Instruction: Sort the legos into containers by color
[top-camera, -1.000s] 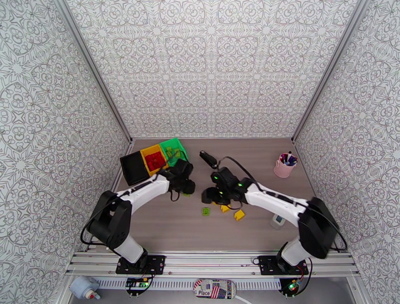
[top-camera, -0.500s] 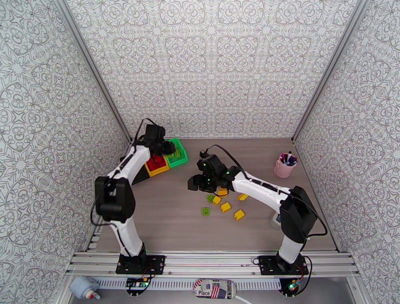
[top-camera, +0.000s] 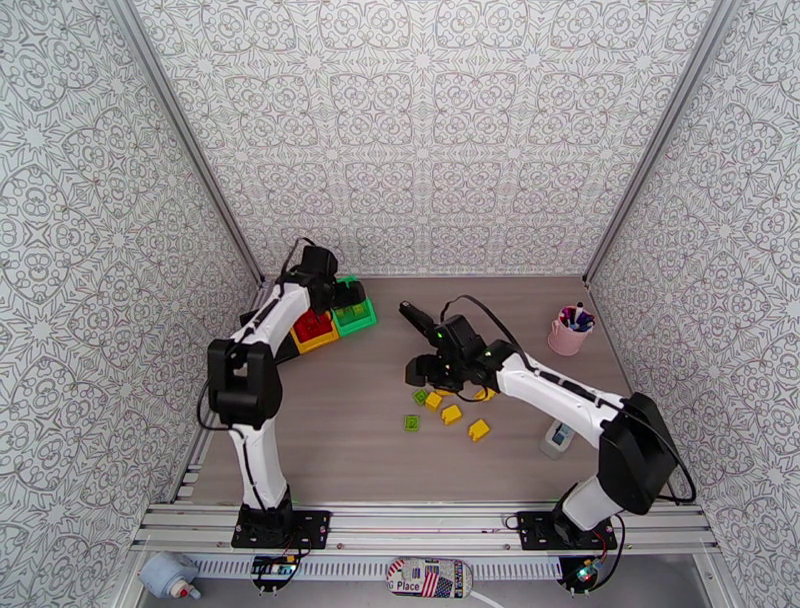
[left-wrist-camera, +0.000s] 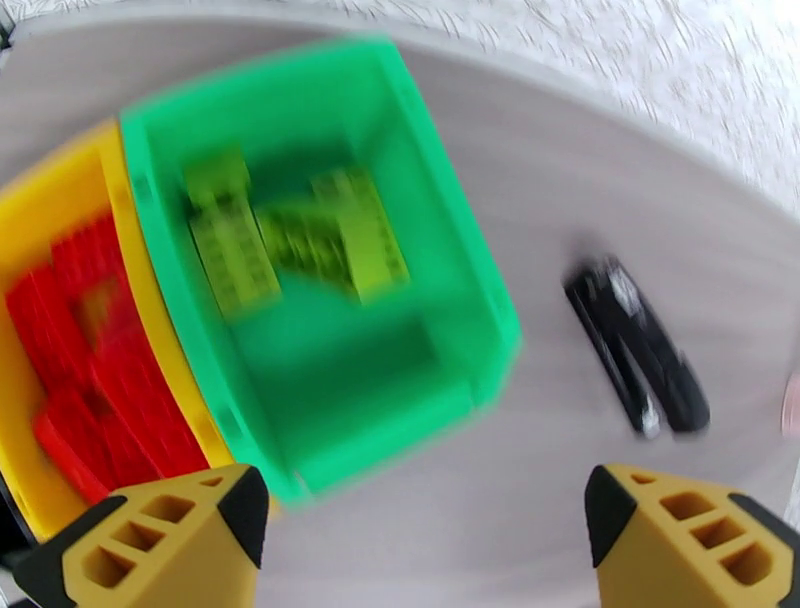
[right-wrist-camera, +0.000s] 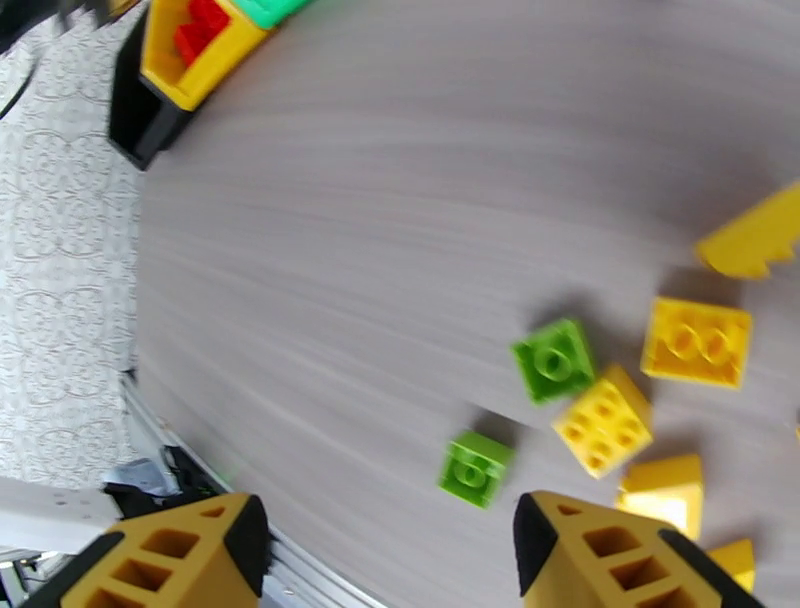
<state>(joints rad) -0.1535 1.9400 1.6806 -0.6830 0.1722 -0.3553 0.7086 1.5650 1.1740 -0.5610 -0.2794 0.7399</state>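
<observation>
Since a second ago, your left arm has swung off the middle of the table (top-camera: 330, 470) and out to the far left corner. Your right arm has barely shifted from the loose pile. The table is grey-brown wood grain, closed in on three sides by patterned white walls (top-camera: 430, 130), with a metal rail (top-camera: 430, 520) along the near edge.

Three bins sit in a row in that far left corner, slanting from near-left to far-right. The black bin (top-camera: 287, 349) is mostly under your arm, and you cannot tell what it holds. The yellow bin (top-camera: 322, 343) is in the middle and holds red bricks (left-wrist-camera: 90, 380). The green bin (left-wrist-camera: 480, 340) is at the far end. The lime bricks (left-wrist-camera: 290, 240) inside it are blurred, with the long ones lying roughly along the bin's length.

A pink cup (top-camera: 568, 338) of pens stands well apart on the right. A small white object (top-camera: 556, 440) lies beside your right arm. A black stapler (top-camera: 418, 318) lies near the green bin, its long axis running far-left to near-right, between the bins and your right arm.

The left gripper (left-wrist-camera: 425, 510) hovers at the green bin's near side, its fingers wide apart and empty. The right gripper (right-wrist-camera: 390, 530) hangs above bare table beside the loose bricks, its fingers apart with nothing between them.

The loose yellow bricks (right-wrist-camera: 697, 342) and the two small green bricks (right-wrist-camera: 553, 360) lie scattered mid-table, some studs up and some upside down, turned at different angles.
</observation>
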